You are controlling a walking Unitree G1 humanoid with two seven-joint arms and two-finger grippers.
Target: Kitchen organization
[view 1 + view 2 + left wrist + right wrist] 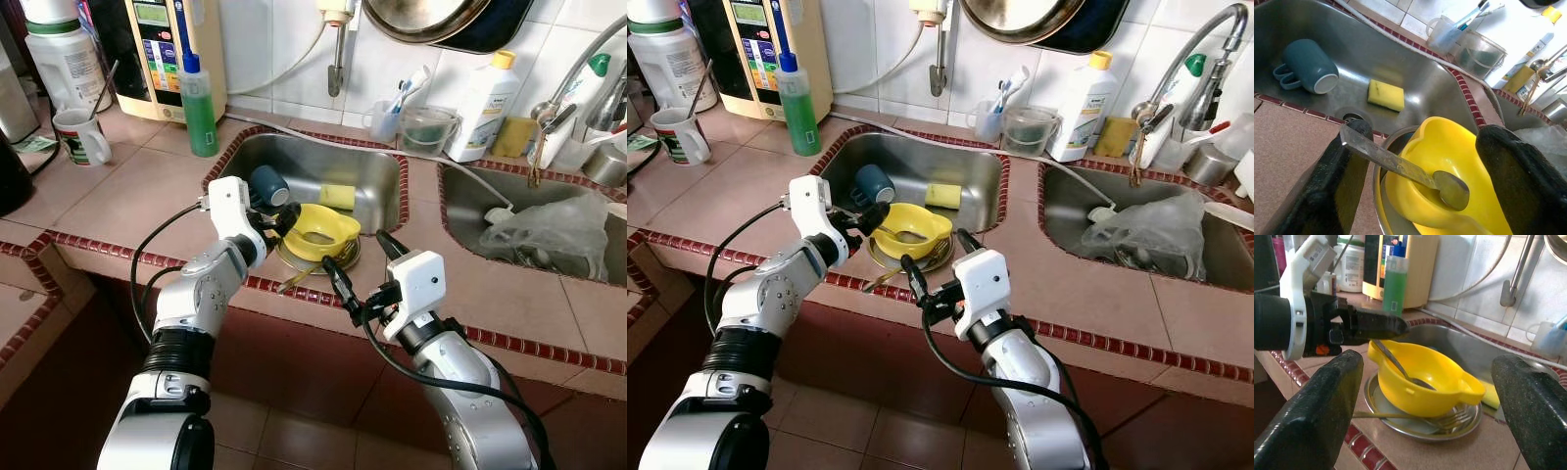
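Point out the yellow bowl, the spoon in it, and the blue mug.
yellow bowl [1442, 374], right wrist view, on its outer front wall.
spoon [1451, 188], left wrist view, on its bowl end, resting in the yellow bowl.
blue mug [1305, 68], left wrist view, on its side wall, lying in the sink.

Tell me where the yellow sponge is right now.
The yellow sponge lies on the floor of the left sink basin, behind the yellow bowl and right of the overturned blue mug.
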